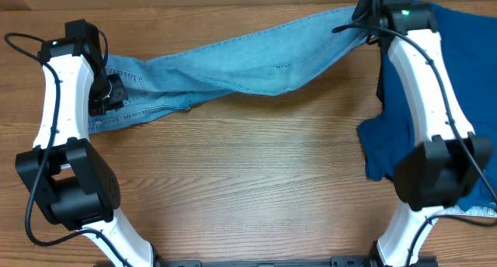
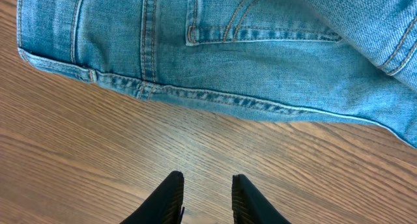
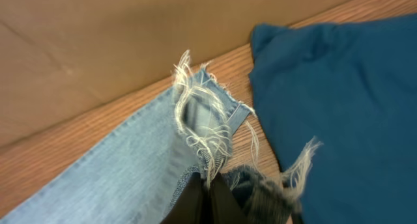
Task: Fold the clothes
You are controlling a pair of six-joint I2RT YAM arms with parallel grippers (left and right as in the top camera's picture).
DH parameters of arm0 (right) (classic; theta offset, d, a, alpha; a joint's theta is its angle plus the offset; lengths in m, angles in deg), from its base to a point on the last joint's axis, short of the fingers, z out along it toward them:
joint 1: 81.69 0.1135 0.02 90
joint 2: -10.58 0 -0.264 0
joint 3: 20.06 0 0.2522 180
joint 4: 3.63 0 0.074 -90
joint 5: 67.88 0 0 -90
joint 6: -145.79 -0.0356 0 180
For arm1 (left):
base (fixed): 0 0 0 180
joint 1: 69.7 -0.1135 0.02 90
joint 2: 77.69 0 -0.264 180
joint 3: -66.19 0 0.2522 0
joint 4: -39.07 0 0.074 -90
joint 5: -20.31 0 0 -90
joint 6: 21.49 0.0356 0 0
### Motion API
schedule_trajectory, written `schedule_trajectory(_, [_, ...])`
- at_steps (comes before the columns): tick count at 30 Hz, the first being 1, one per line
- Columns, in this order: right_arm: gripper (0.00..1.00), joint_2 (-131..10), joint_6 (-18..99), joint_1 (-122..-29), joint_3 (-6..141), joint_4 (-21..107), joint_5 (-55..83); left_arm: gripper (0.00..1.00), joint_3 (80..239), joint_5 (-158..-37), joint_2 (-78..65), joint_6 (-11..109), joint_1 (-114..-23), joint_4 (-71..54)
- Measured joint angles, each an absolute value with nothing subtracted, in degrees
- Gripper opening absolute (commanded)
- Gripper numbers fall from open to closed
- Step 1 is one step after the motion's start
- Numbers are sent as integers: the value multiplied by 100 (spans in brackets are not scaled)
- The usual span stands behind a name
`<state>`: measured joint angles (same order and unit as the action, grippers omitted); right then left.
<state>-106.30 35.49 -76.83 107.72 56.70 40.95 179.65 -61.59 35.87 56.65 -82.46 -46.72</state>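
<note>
Jeans point(image 1: 233, 61) lie stretched across far side of worktop point(image 1: 248, 174). Waist end at left, leg end at right. Left gripper point(image 2: 207, 185) over bare wood, just beside waist edge, not touching it. Its jaws a little apart, nothing between. Right gripper point(image 3: 210, 195) at frayed hem. Its jaws pressed together, pinching hem. Dark blue cloth point(image 3: 339, 87) lies at right, just beside hem.
</note>
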Motion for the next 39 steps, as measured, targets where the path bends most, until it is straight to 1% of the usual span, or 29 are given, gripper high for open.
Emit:
schedule_trajectory(6, [4,-11080,3499,-7895,10778,5526,4141,28,17965,-6159,3587,5665,-8246,-4672])
schedule_trajectory(8, [4,-11082,3486,-8041,10975,5891,4165,28,17965,-6159,3587,5665,-8246,-4668])
schedule_trajectory(12, [4,-11082,3479,-8288,11926,6846,4143,28,17965,-6161,3587,5665,-8246,-4619])
schedule_trajectory(17, [4,-11080,3490,-8314,13040,8044,4139,28,17965,-6161,3587,5665,-8246,-4624])
schedule_trajectory(21, [4,-11080,3492,-8317,13447,8472,4141,28,17965,-6159,3587,5665,-8246,-4624])
schedule_trajectory(32, [4,-11233,3549,-8317,13473,8098,3693,28,17965,-6159,3587,5665,-8246,-4499])
schedule_trajectory(34, [4,-11533,3637,-8321,13471,7853,3599,28,17965,-6159,3587,5665,-8246,-4495])
schedule_trajectory(39, [4,-12505,3785,-8321,13451,6693,3463,26,17965,-6161,3587,5665,-8246,-4497])
